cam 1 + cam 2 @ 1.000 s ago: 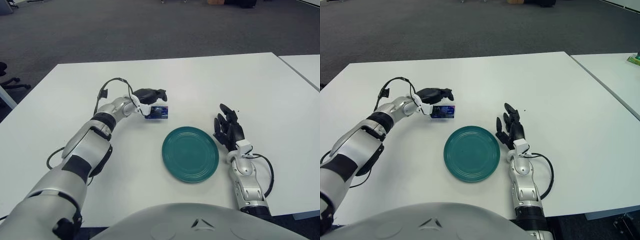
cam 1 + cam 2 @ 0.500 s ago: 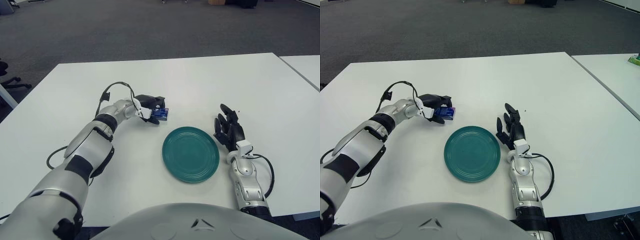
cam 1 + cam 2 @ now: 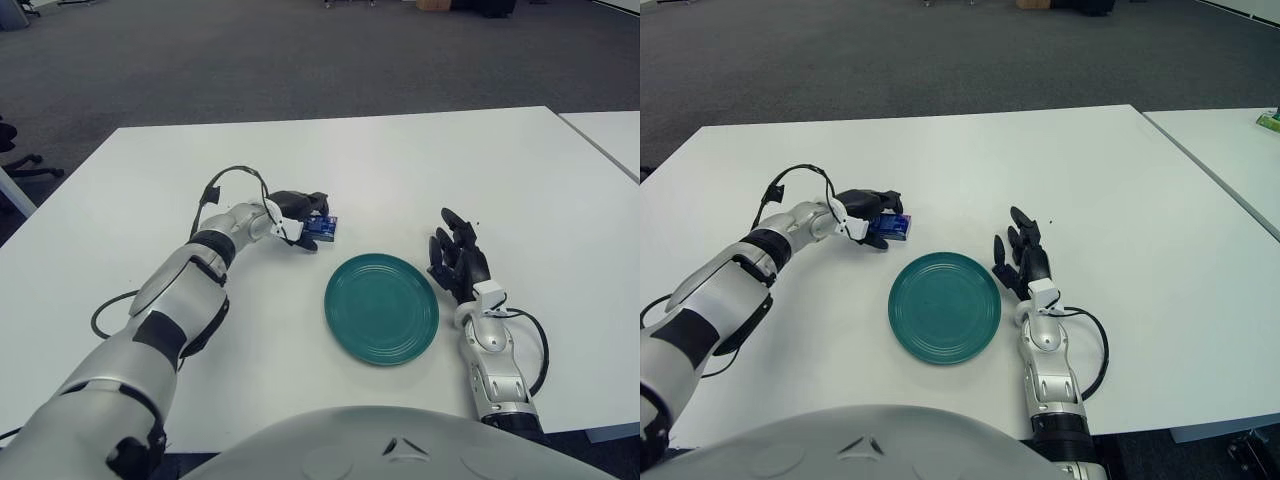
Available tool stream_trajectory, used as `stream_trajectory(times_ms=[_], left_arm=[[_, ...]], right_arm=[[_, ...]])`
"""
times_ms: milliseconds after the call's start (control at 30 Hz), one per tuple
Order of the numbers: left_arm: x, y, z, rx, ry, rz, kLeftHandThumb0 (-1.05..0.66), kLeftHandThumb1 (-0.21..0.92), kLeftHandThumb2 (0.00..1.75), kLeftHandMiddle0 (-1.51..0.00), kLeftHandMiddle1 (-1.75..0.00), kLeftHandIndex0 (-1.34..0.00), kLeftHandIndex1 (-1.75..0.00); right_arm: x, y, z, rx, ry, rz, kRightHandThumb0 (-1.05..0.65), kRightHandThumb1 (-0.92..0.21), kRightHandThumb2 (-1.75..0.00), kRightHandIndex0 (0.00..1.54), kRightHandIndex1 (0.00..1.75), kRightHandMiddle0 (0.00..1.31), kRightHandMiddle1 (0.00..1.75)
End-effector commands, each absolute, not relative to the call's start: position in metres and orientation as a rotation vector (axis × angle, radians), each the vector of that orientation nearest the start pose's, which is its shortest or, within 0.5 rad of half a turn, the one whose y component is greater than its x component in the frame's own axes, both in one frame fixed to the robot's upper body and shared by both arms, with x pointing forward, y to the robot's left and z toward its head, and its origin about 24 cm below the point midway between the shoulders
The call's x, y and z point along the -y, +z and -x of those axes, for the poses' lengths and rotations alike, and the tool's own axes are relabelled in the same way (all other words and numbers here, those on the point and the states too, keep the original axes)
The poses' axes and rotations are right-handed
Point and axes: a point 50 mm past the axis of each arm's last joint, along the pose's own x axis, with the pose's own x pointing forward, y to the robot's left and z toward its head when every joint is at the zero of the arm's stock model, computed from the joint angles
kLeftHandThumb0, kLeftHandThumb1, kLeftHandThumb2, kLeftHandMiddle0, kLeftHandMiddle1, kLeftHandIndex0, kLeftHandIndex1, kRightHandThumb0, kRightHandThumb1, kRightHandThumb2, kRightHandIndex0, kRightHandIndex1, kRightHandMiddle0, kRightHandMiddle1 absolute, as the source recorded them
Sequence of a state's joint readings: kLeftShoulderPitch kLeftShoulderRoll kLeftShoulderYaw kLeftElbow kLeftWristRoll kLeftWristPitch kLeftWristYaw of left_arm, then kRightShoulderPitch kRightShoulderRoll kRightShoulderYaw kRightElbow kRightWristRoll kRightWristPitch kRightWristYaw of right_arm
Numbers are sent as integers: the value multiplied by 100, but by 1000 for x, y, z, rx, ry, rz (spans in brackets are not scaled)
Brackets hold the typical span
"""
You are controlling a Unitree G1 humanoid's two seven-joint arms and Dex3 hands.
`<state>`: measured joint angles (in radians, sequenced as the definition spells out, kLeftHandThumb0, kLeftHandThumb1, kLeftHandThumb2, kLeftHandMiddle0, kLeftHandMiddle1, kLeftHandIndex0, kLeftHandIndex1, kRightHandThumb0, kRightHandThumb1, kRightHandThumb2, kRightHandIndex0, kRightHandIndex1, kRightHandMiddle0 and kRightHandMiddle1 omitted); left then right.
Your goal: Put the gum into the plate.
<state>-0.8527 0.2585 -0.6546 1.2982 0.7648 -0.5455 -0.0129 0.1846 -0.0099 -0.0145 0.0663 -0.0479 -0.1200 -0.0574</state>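
Fingers of my left hand [image 3: 296,214] are curled around the blue gum pack [image 3: 322,229], not yet gripping it as it rests on the white table [image 3: 400,160], just to the far left of the green plate [image 3: 381,307]. My right hand [image 3: 457,256] shows to the right of the plate, its fingers relaxed and spread, holding nothing.

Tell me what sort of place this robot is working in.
Probably an office or lab room: a large white table stands on dark grey carpet, a second white table sits beside it, and an office chair base shows at the left edge.
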Motion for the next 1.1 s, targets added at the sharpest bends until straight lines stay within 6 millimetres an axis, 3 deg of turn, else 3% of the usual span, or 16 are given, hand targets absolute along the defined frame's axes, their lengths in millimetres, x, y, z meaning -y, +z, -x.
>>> stream_trajectory(times_ms=[0, 267, 333, 433, 467, 567, 700, 833, 1067], left_arm=[[-122, -18, -326, -98, -940, -1431, -102, 92, 27, -21, 0, -6, -114], [-123, -24, -324, -93, -828, -1402, -89, 92, 16, -32, -4, -12, -111], [-124, -27, -322, -105, -773, -1374, -72, 88, 17, -35, -34, -18, -116], [-125, -30, -321, -114, -713, -1355, -24, 82, 35, -50, -99, -34, -135], [-125, -30, -321, -108, -685, -1350, -19, 81, 38, -51, -106, -35, -137], [-124, -30, -321, -75, -623, -1345, -5, 54, 84, -62, -138, -46, -145], [-123, -31, -319, -18, -573, -1350, -1, 36, 113, -66, -160, -52, -149], [-124, -30, -317, 52, -524, -1352, 0, 18, 141, -74, -171, -60, -154], [-127, -16, -323, 161, -457, -1316, 0, 11, 151, -82, -160, -56, -173]], right_arm=[[171, -29, -194, -282, -126, 46, -68, -92, -73, 22, 1, 0, 38], [174, -28, -194, -275, -134, 41, -68, -92, -73, 23, 1, 0, 40], [175, -28, -194, -274, -137, 43, -68, -92, -73, 23, 1, 0, 40], [177, -28, -194, -275, -141, 42, -67, -92, -73, 23, 1, 0, 40], [177, -28, -194, -275, -144, 40, -67, -92, -73, 23, 1, 0, 40], [178, -28, -194, -273, -150, 38, -67, -92, -73, 23, 1, 0, 39], [178, -28, -194, -270, -154, 39, -67, -92, -73, 24, 1, 0, 39], [179, -27, -195, -266, -155, 42, -67, -92, -74, 24, 1, 0, 41], [179, -27, -196, -265, -150, 42, -67, -92, -73, 24, 0, 0, 41]])
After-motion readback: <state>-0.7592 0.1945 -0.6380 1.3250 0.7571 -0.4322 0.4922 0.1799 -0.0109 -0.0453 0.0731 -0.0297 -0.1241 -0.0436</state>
